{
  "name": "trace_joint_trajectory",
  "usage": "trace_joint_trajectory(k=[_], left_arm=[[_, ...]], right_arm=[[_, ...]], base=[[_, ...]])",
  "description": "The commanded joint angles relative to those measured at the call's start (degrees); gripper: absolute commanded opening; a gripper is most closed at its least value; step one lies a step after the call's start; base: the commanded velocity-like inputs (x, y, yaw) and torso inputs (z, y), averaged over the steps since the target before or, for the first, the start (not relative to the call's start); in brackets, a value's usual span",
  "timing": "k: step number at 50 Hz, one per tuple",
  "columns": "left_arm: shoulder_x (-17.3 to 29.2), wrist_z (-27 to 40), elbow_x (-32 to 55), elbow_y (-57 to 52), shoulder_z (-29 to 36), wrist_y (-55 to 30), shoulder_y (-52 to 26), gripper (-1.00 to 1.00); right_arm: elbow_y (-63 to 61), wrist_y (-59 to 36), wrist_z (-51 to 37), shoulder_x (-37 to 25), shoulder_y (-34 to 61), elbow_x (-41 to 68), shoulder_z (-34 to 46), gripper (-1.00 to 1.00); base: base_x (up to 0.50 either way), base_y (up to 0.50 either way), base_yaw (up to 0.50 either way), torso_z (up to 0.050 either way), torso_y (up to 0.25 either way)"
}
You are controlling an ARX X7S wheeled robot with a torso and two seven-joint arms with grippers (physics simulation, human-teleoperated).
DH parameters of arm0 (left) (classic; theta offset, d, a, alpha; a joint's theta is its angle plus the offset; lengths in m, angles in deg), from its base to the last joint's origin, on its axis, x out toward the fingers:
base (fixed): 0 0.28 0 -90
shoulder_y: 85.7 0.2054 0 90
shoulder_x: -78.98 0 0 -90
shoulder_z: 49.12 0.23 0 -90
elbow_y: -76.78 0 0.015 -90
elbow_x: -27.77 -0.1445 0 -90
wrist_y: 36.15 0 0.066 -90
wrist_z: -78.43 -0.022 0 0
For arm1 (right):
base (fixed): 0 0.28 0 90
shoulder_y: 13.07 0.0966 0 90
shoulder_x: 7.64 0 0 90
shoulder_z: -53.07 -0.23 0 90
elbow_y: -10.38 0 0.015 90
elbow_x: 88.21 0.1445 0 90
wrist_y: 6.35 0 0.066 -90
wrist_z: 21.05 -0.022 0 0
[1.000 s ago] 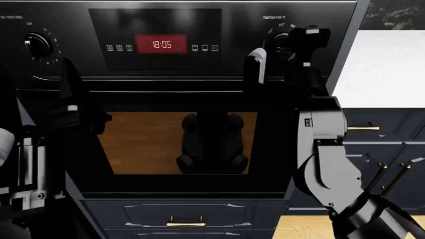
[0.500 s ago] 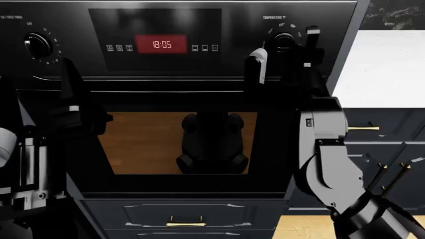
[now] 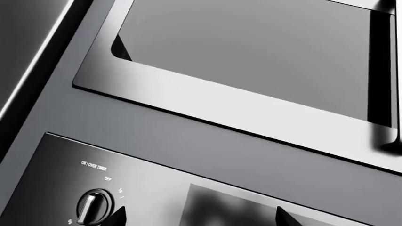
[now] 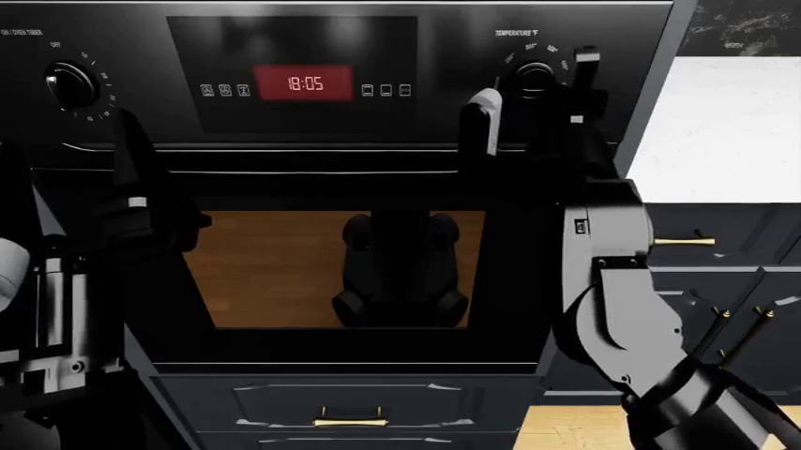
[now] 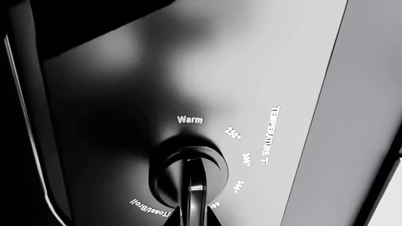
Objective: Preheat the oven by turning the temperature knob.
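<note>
The right end effector (image 4: 532, 84) has stayed in place, its fingers now gripping the temperature knob (image 4: 536, 77) at the oven's (image 4: 375, 187) upper right

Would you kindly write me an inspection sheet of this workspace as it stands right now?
Surface: white countertop beside the oven; nothing seen on the visible part.
Job's things: oven, door shut, clock reads 18:05; temperature knob at upper right; timer knob at upper left.
Clutter: nothing seen.
Grippers: right gripper raised at the temperature knob, fingers either side, closed on it; left gripper low before the door, state unclear.
Cables: none seen.
Surroundings: dark-blue cabinets with brass handles.
</note>
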Motion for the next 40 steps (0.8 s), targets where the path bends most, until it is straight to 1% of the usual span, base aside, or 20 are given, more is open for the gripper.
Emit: trace_joint_trajectory(k=[1, 15, 32, 40], left_arm=[[0.1, 0.1, 0.0, 0.2, 0.1, 0.1, -0.1, 1.0], [0.5, 0.3, 0.2, 0.0, 0.2, 0.2, 0.0, 1.0], [0.6, 0.7, 0.5, 0.2, 0.3, 0.2, -0.4, 1.0], [0.7, 0.8, 0.5, 0.0, 0.4, 0.3, -0.2, 1.0]], right_arm=[[0.8, 1.2, -0.7, 0.5, 1.0, -0.3, 0.6, -1.0], [-1.6, 0.7, -1.0, 1.2, -0.1, 1.6, -0.8, -1.0], [-0.3, 1.0, -3.5, 2.5, 0.0, 4.5, -2.9, -1.0], [-1.2, -0.2, -0.1, 2.1, -0.5, 4.8, -2.8, -1.0]], base=[[0.0, 0.0, 0.0, 0.0, 0.0], [0.0, 0.0, 0.0, 0.0, 0.0], [0.0, 0.0, 0.0, 0.0, 0.0], [0.0, 0.0, 0.0, 0.0, 0.0]])
